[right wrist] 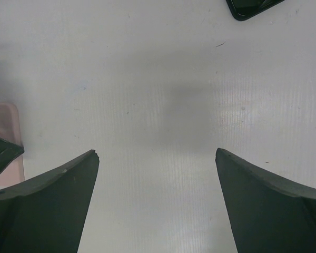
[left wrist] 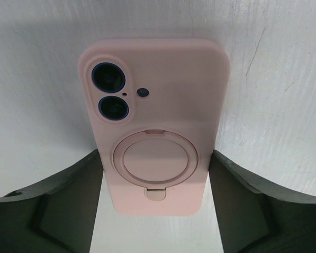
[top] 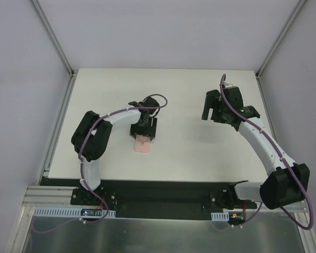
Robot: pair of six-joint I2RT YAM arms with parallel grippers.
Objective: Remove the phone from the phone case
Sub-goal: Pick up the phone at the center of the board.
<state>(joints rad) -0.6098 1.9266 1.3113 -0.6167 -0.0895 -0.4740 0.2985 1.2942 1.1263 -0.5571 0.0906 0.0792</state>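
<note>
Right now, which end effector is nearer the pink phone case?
Left. The left end effector straddles the phone case, a finger beside each long edge. The right end effector hangs open above the table, off to the case's right.

White counter [top: 200, 153], matte, faintly ribbed, few small scuffs. Flat on it, left of centre: pink phone case [left wrist: 163, 105], back up, ring stand folded flat. Phone [left wrist: 114, 108] inside, two lenses showing through cutout. Dark glossy corner [right wrist: 253, 8] at edge of right wrist view, unidentifiable.

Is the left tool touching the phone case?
Yes. Left wrist view: the fingers of the left tool sit at the phone case sides, with no clear gap.
</note>
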